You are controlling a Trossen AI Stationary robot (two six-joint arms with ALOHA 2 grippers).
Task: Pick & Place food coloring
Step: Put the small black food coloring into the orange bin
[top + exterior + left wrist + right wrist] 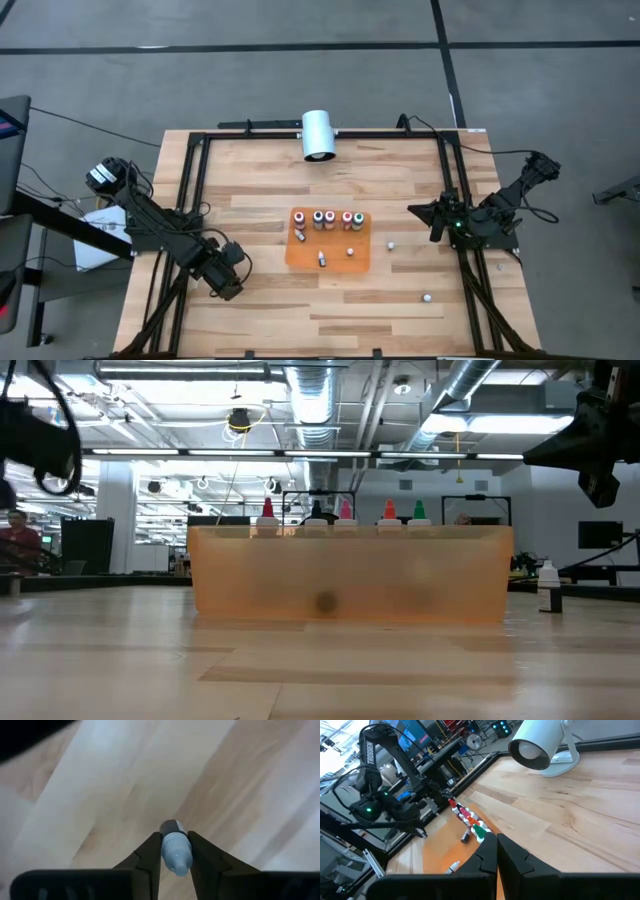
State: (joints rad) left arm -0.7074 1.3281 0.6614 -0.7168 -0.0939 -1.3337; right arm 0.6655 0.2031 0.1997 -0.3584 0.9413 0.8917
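Several food coloring bottles [322, 219] stand in a row along the far side of an orange mat [335, 255]; two more [322, 259] lie on it. Their coloured tops [345, 510] show in the low view. My left gripper [231, 288] is near the table's front left, pointing down, and is shut on a small bottle with a pale blue top [175, 851]. The gripper hides that bottle in the high view. My right gripper [496, 851] waits shut at the table's right side [416, 211], touching nothing. My left gripper pinches the small bottle between its two fingers [150, 857], on the pale blue upper part [175, 845]. The fingers come from above, pointing steeply down. The bottle's darker end [172, 826] reaches past the fingertips toward the wood. Whether it still rests on the table, I cannot tell.
A large white cylinder [318, 134] stands at the table's far edge. Two small white pieces [392, 243] [427, 296] lie on the wood right of the mat. One bottle [548, 586] stands alone in the low view. Black rails [195, 190] run along the table's sides.
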